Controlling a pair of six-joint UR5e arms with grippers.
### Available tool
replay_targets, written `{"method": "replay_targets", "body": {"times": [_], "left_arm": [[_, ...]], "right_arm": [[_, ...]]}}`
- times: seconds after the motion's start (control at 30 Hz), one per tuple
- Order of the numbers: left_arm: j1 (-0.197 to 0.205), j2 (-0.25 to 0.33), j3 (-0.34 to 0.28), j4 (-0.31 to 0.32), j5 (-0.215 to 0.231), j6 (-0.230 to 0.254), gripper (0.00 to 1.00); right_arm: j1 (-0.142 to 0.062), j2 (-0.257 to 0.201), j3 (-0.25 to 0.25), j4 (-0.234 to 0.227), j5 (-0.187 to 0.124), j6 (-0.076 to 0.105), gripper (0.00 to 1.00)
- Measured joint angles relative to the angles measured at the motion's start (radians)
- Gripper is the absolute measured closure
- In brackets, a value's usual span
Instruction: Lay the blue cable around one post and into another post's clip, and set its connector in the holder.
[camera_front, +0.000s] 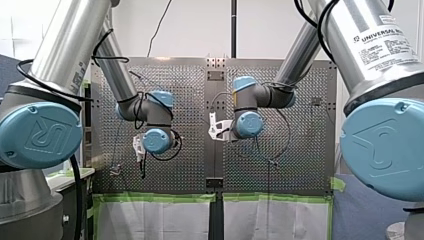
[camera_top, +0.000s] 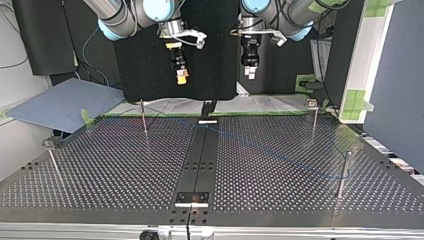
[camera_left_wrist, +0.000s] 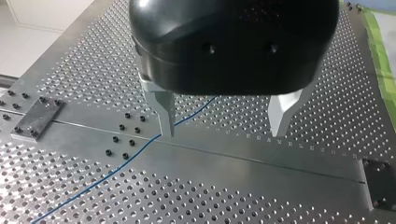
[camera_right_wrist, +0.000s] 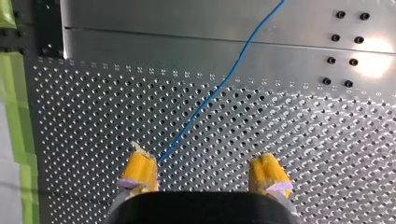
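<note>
A thin blue cable (camera_left_wrist: 116, 165) lies loose across the perforated plate and over its middle seam. In the top view the blue cable (camera_top: 280, 157) runs slantwise toward a plain post (camera_top: 343, 172). My left gripper (camera_left_wrist: 224, 123) hangs open above the plate with nothing between its metal fingers (camera_left_wrist: 166, 116), and the cable passes below one of them. My right gripper (camera_right_wrist: 204, 172) is also open and empty. The blue cable (camera_right_wrist: 219, 86) runs on the plate below and ahead of one of its yellow pads (camera_right_wrist: 140, 170). In the top view both grippers, my right gripper (camera_top: 182, 76) and my left gripper (camera_top: 250, 72), are high over the far edge. No connector shows.
Thin posts stand on the plate: one (camera_top: 144, 116) at the far left of the top view, a clip-headed one (camera_top: 314, 117) at the far right, another clip-headed one (camera_top: 54, 160) at the near left. A small black block (camera_top: 191, 198) sits on the middle strip near the front edge.
</note>
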Motion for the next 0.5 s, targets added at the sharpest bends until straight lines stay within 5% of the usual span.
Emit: {"method": "replay_targets", "body": {"times": [0.5], "left_arm": [[0.0,0.0,0.0,-0.008,-0.015,0.007,0.0]], "right_arm": [[0.001,0.0,0.002,0.0,-0.004,0.003,0.01]]}}
